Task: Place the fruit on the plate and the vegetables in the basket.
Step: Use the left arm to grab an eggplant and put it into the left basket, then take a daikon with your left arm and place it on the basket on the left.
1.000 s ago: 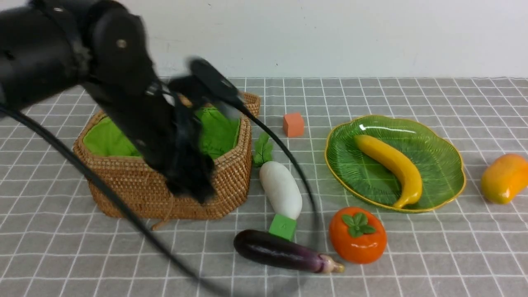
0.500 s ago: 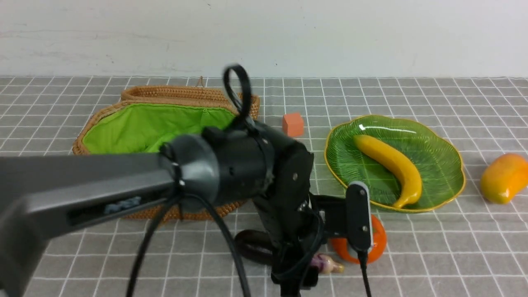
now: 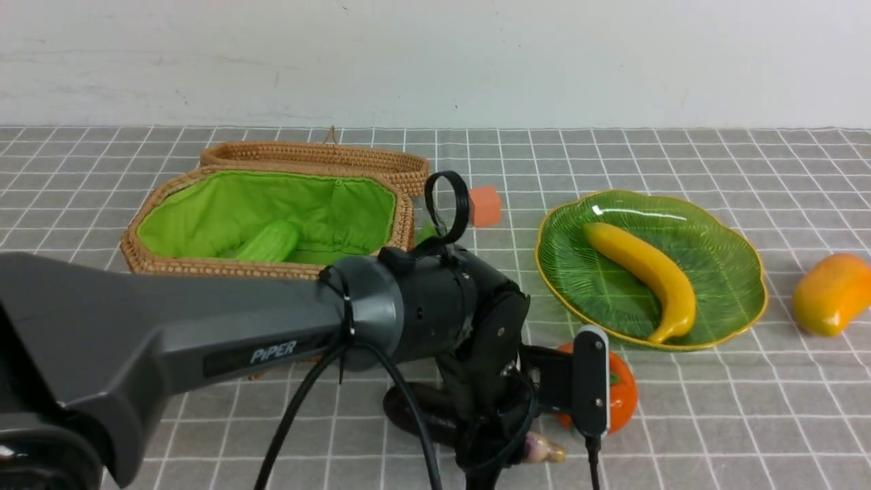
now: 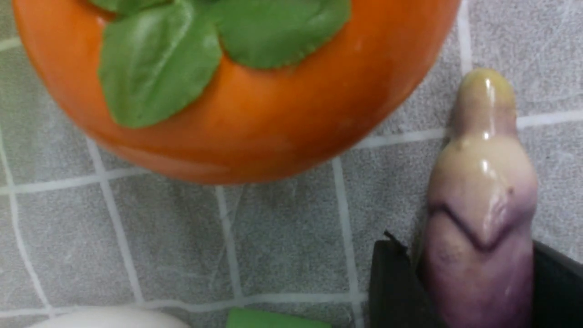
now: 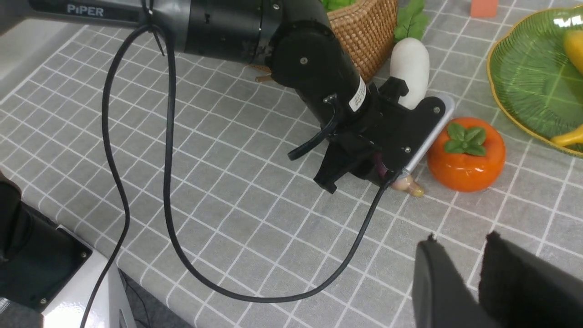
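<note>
My left gripper [image 4: 473, 255] is down at the table's front, shut on the stem end of the dark purple eggplant [image 3: 415, 415], which still lies on the cloth. The orange persimmon [image 4: 273, 114] sits just beside it. The white radish [image 5: 410, 68] lies behind the left wrist, next to the wicker basket [image 3: 136, 245]. A light-green gourd [image 3: 269, 241] rests inside the basket. The banana [image 3: 646, 272] lies on the green plate [image 3: 612, 292], and the mango [image 3: 831, 294] is on the cloth to its right. My right gripper [image 5: 462, 241] hovers open and empty near the front.
A small orange cube [image 3: 484, 204] stands between basket and plate. A green cube [image 4: 273, 320] lies by the radish. The left arm's black cable [image 5: 168, 191] loops over the cloth in front. The basket's lid [image 3: 313, 156] lies open behind it.
My left arm swung from over the basket to the front and came down on the eggplant. Its jaws closed a little on the stem end. The gourd now shows in the basket.
</note>
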Robot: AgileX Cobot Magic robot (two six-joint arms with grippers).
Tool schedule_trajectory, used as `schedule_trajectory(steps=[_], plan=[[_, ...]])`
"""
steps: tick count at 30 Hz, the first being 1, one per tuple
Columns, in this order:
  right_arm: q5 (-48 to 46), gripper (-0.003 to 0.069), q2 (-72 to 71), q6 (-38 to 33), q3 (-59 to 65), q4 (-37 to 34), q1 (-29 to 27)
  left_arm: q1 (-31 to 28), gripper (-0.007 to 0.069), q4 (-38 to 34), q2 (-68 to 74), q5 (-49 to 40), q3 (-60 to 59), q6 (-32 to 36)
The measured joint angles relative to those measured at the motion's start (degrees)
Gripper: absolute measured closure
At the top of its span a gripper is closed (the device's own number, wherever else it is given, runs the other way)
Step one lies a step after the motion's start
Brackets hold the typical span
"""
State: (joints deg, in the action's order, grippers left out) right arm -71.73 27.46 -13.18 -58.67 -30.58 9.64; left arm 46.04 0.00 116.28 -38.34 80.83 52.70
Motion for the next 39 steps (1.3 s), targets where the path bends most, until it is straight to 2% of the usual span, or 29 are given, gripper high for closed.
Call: schedule_trajectory(steps=[5,10,13,15,18,20,22,25,27,29,30,31,32,34,37,39], plan=[[0.00,0.0498,0.00,-0.03,0.00,-0.06,0.00,0.12,0.0321,1.11,-4.53,-2.34,-0.37,-0.63],[1.63,0.0498,0.00,-0.03,0.00,-0.06,0.00,0.52,0.0321,3.60,-17.92,-3.07,-0.37,-4.65],[4.01,0.0498,0.00,-0.03,0.00,-0.06,0.00,-0.92,0.0321,9.06,-24.55,-4.09,-0.30,-5.77],[7.08,0.0498,0.00,-0.07,0.00,-0.17,0.00,-6.47,0.0321,13.92,-27.27,-4.45,-0.30,-6.89],[9.64,0.0498,0.00,-0.07,0.00,-0.20,0.00,-10.93,0.0321,16.04,-26.91,-4.30,-0.30,-6.98],[11.79,0.0498,0.00,-0.07,0.00,-0.20,0.00,-16.79,0.0321,17.27,-24.22,-2.25,-0.30,-6.77],[12.34,0.0498,0.00,-0.07,0.00,-0.20,0.00,-20.20,0.0321,17.60,-20.68,0.85,-0.30,-6.69],[12.34,0.0498,0.00,-0.07,0.00,-0.24,0.00,-22.30,0.0316,17.59,-17.53,4.06,-0.30,-7.21],[12.34,0.0498,0.00,-0.10,0.22,-0.37,0.00,-22.90,0.0284,17.76,-16.22,5.35,-0.36,-7.93],[12.33,0.0498,0.00,-0.10,1.19,-0.76,0.00,-23.10,0.0136,18.79,-14.97,6.85,-0.36,-9.47],[12.33,0.0498,0.00,-0.10,1.39,-0.88,0.00,-23.10,0.0123,18.90,-14.88,6.92,-0.36,-9.61],[12.27,0.0498,0.00,-0.10,1.77,-1.05,0.00,-23.10,0.0075,19.28,-14.85,7.18,-0.36,-10.36],[12.08,0.0498,0.00,-0.10,2.33,-1.19,0.00,-23.10,-0.0002,19.84,-14.85,7.07,-0.36,-11.85],[12.08,0.0498,0.00,-0.14,2.45,-1.19,0.00,-23.10,-0.0030,19.78,-15.38,6.04,-0.36,-14.60],[12.08,0.0498,0.00,-0.14,2.39,-0.75,0.00,-22.81,-0.0010,17.35,-17.54,3.25,-0.36,-24.22],[12.08,0.0498,0.00,-0.14,2.16,-0.25,0.00,-21.29,0.0051,14.73,-19.90,0.97,-0.36,-32.88]])
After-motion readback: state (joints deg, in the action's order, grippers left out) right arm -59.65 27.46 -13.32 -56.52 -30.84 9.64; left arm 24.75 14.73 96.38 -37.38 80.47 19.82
